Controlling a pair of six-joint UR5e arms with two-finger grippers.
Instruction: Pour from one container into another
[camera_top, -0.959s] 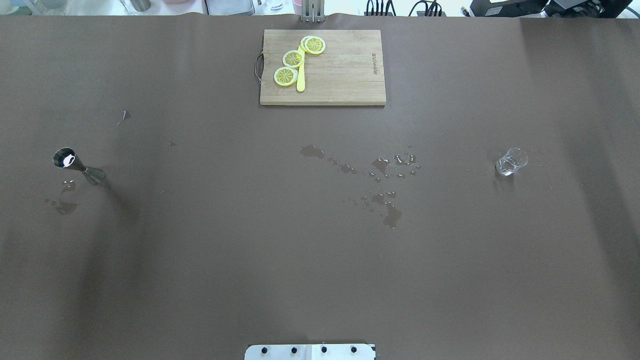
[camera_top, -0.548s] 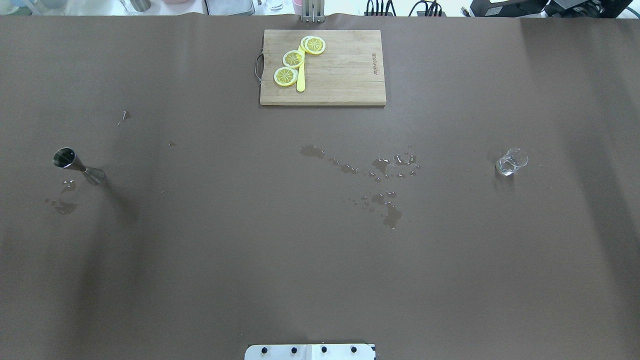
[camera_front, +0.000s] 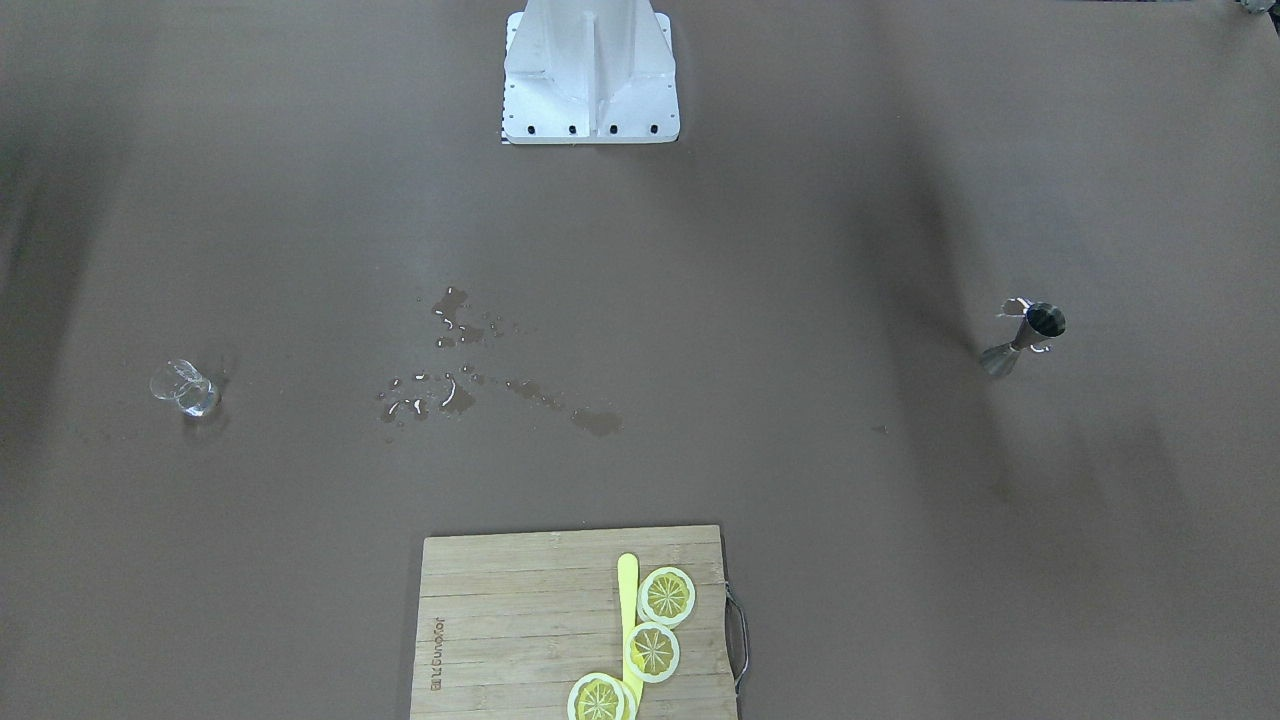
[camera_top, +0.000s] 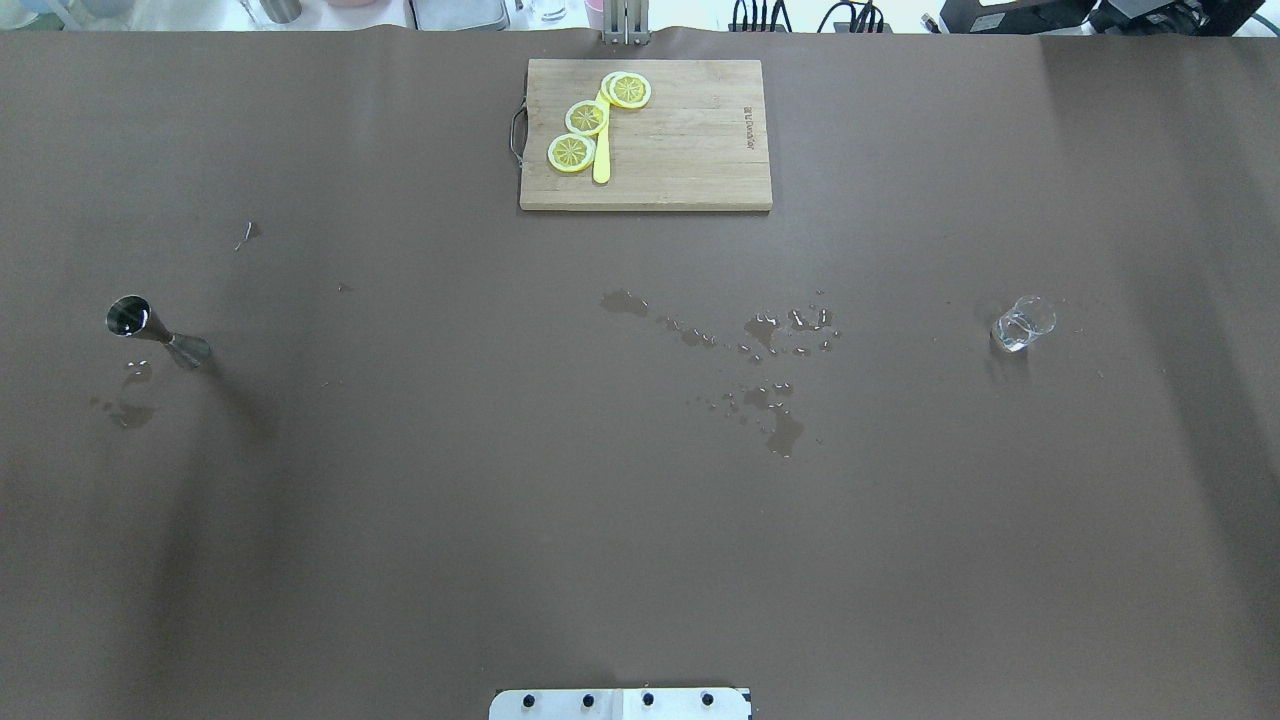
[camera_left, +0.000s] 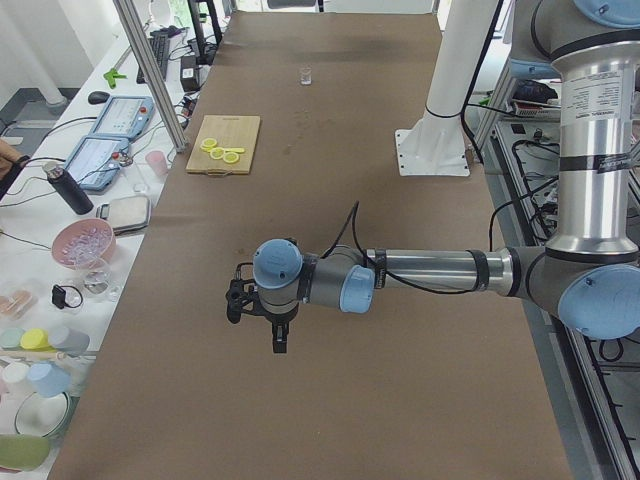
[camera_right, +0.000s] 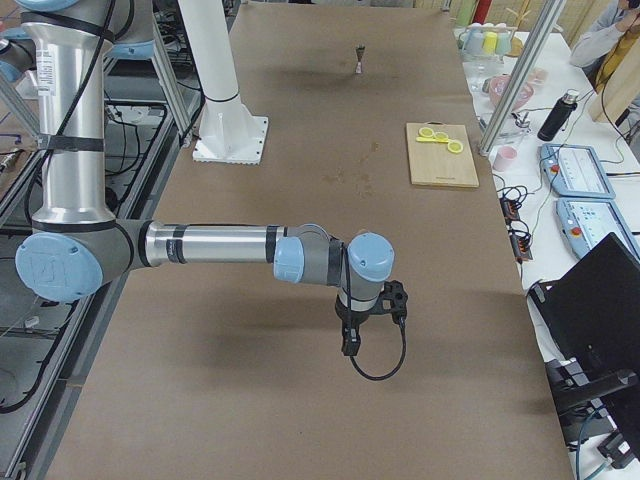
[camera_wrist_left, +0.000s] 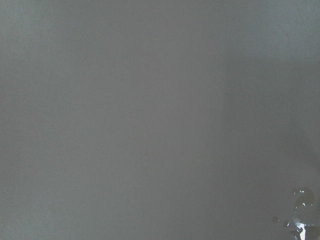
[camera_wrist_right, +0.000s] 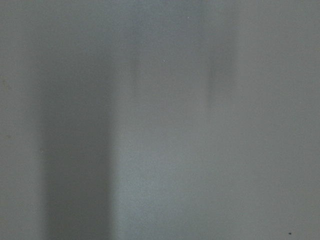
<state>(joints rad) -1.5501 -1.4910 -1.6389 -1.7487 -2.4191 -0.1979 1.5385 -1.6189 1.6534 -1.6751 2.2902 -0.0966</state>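
Clear drinking glass (camera_top: 1022, 323) upright on bench (camera_top: 500, 520), robot's right. Metal jigger (camera_top: 157, 333) upright far left, well apart. Left end effector (camera_left: 281, 343) and right end effector (camera_right: 350, 345) over bench; opening cannot be told.

Glare: the bright white spot I saw inside the jigger's (camera_top: 152, 330) top cup a second ago is gone; it reads dark.
Timing: already dark half a second back.

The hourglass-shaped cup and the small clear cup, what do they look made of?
Hourglass cup: likely polished metal, silver-grey with sharp reflections and a dark inside. Clear cup: seemingly glass, though clear plastic is possible; the brown table shows through it, with white glints.
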